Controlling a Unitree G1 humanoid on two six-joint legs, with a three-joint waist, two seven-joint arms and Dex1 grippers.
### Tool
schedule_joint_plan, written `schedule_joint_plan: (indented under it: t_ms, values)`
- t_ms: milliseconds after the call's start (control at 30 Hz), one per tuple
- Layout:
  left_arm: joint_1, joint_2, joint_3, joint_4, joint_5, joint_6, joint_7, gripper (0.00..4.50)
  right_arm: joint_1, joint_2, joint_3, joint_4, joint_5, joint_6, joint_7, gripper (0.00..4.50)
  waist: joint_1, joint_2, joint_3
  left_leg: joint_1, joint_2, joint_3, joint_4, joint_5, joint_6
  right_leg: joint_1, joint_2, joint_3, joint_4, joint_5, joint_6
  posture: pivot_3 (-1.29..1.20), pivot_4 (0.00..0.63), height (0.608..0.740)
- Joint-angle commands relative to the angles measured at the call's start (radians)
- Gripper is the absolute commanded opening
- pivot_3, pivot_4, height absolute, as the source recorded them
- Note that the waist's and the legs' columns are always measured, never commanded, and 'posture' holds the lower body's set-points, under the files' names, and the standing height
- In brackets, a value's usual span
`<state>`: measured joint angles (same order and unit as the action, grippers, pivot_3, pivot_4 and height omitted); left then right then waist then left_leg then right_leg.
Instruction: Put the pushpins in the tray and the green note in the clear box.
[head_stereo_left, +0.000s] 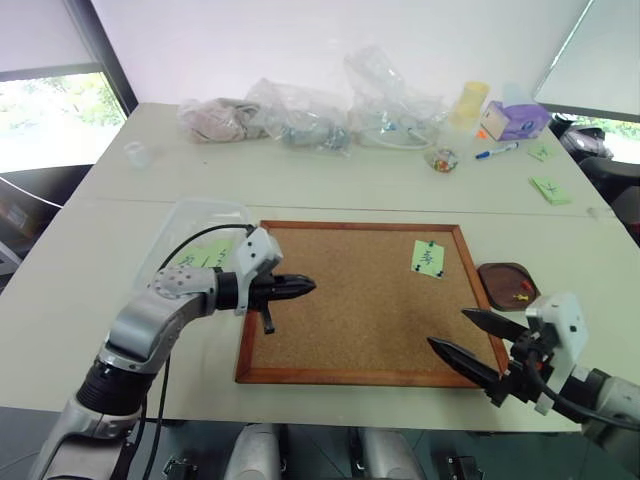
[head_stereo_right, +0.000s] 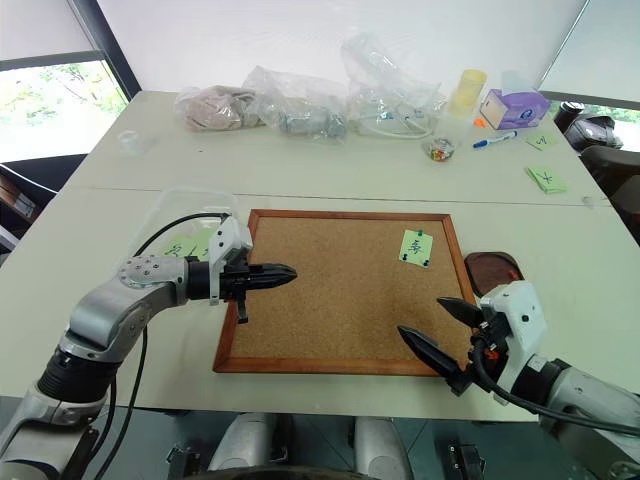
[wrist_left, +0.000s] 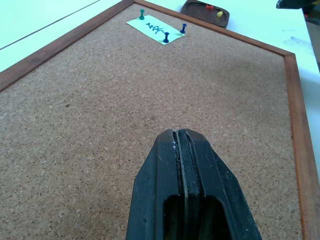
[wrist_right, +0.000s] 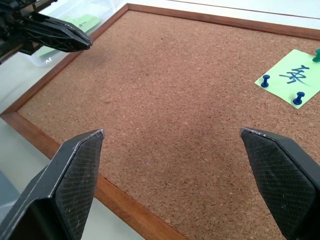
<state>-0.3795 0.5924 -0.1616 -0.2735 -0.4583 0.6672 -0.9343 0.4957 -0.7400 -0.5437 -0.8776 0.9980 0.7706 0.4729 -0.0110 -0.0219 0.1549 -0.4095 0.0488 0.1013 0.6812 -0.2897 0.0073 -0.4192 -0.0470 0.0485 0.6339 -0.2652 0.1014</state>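
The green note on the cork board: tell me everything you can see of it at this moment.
The green note is a small, light green paper square with a dark handwritten scribble. It lies flat, slightly tilted, near the far right corner of the cork board. Three pushpins hold it: a green one at one corner and two dark blue ones along the opposite edge. Neither gripper touches it. The tray sits just beyond the board's frame beside it.

A: any readable text?
B: only handwriting. green note (wrist_right: 294, 76) pinned at the cork board's (head_stereo_left: 350, 300) far right has a blue scribble, not legible.
A: other notes?
B: far-right sticky notes (head_stereo_left: 550, 190) carry marks, too small to read.
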Motion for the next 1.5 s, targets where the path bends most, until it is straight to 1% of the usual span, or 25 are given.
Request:
schedule_joint_plan:
  t_ms: [33, 300, 433, 567, 667, 767, 867, 967, 1067, 1167, 1333, 1500]
  values:
    - [-0.021, 0.001, 0.02, -0.005, -0.013, -0.004, -0.004, 0.05, -0.001, -0.001, 0.007, -0.034, -0.005, -0.022, -0.002, 4.5, 0.0, 0.0, 0.0, 0.0, 0.0, 0.0, 0.0, 0.0, 0.0, 0.0, 0.0, 0.0, 0.0, 0.0, 0.0, 0.0, 0.15, 0.737]
    - [-0.021, 0.006, 0.012, -0.011, -0.019, -0.002, -0.018, 0.05, 0.037, 0.023, 0.021, -0.049, -0.024, -0.044, -0.007, 4.5, 0.0, 0.0, 0.0, 0.0, 0.0, 0.0, 0.0, 0.0, 0.0, 0.0, 0.0, 0.0, 0.0, 0.0, 0.0, 0.0, 0.15, 0.737]
    - [-0.025, -0.002, 0.004, -0.007, -0.013, -0.005, -0.02, 0.05, 0.041, 0.024, 0.045, -0.059, -0.084, -0.039, -0.052, 4.5, 0.0, 0.0, 0.0, 0.0, 0.0, 0.0, 0.0, 0.0, 0.0, 0.0, 0.0, 0.0, 0.0, 0.0, 0.0, 0.0, 0.15, 0.737]
    - [-0.063, -0.032, 0.018, 0.019, -0.024, -0.001, -0.004, 0.05, -0.001, 0.037, 0.073, -0.053, -0.076, -0.047, -0.075, 4.5, 0.001, 0.0, 0.0, 0.0, 0.0, 0.0, 0.0, 0.0, 0.0, 0.0, 0.0, 0.0, 0.0, 0.0, 0.0, 0.0, 0.15, 0.737]
    - [-0.094, -0.06, 0.013, 0.04, -0.021, -0.007, 0.005, 0.05, -0.039, 0.045, 0.07, -0.042, -0.089, -0.05, -0.106, 4.5, 0.001, 0.0, 0.0, 0.0, -0.001, 0.0, 0.001, 0.0, 0.0, 0.0, 0.0, 0.0, 0.0, 0.0, 0.0, 0.0, 0.15, 0.737]
    - [-0.128, -0.12, -0.045, 0.085, 0.025, -0.048, 0.022, 0.05, -0.111, 0.031, 0.099, -0.026, -0.145, -0.043, -0.153, 4.5, 0.001, 0.0, 0.0, 0.0, -0.001, 0.0, 0.001, 0.0, 0.0, 0.001, 0.0, 0.0, 0.0, 0.0, 0.0, 0.0, 0.15, 0.737]
    - [-0.168, -0.165, -0.09, 0.141, 0.073, -0.097, 0.021, 0.05, -0.19, 0.041, 0.115, 0.004, -0.12, -0.025, -0.182, 4.5, 0.001, 0.0, 0.0, 0.0, -0.002, 0.0, 0.001, 0.0, 0.0, 0.001, 0.001, 0.0, 0.0, 0.0, 0.0, 0.0, 0.15, 0.737]
    - [-0.198, -0.185, -0.146, 0.213, 0.146, -0.174, 0.006, 0.05, -0.301, 0.054, 0.144, 0.065, -0.125, 0.001, -0.238, 4.5, -0.001, 0.0, 0.0, 0.0, -0.003, 0.0, 0.001, 0.0, 0.0, 0.0, 0.001, 0.0, 0.0, 0.0, 0.0, 0.0, 0.15, 0.737]
    - [-0.22, -0.197, -0.187, 0.276, 0.206, -0.209, 0.009, 0.05, -0.445, 0.085, 0.177, 0.158, -0.203, 0.027, -0.358, 4.5, -0.004, 0.0, 0.0, 0.0, -0.003, 0.0, 0.001, 0.0, 0.0, 0.0, 0.002, 0.001, 0.0, 0.0, 0.0, 0.0, 0.15, 0.737]
    - [-0.233, -0.189, -0.245, 0.324, 0.291, -0.254, 0.006, 0.05, -0.548, 0.113, 0.201, 0.221, -0.218, 0.059, -0.404, 4.5, 0.0, 0.0, 0.0, 0.0, -0.003, 0.0, 0.001, 0.0, 0.0, 0.0, 0.001, 0.001, 0.0, 0.0, 0.0, 0.0, 0.15, 0.737]
    - [-0.231, -0.196, -0.29, 0.352, 0.346, -0.251, -0.007, 0.05, -0.652, 0.128, 0.245, 0.336, -0.273, 0.096, -0.42, 4.5, 0.003, 0.0, 0.0, -0.002, -0.002, 0.001, 0.001, 0.0, 0.0, -0.002, 0.001, 0.0, 0.0, 0.002, 0.002, 0.0, 0.15, 0.737]
    - [-0.212, -0.193, -0.317, 0.358, 0.401, -0.216, 0.002, 0.05, -0.717, 0.135, 0.305, 0.491, -0.351, 0.071, -0.368, 4.5, 0.002, 0.001, -0.001, -0.001, -0.003, 0.001, 0.002, 0.0, 0.001, -0.001, 0.001, 0.001, 0.0, 0.002, 0.002, 0.0, 0.15, 0.737]
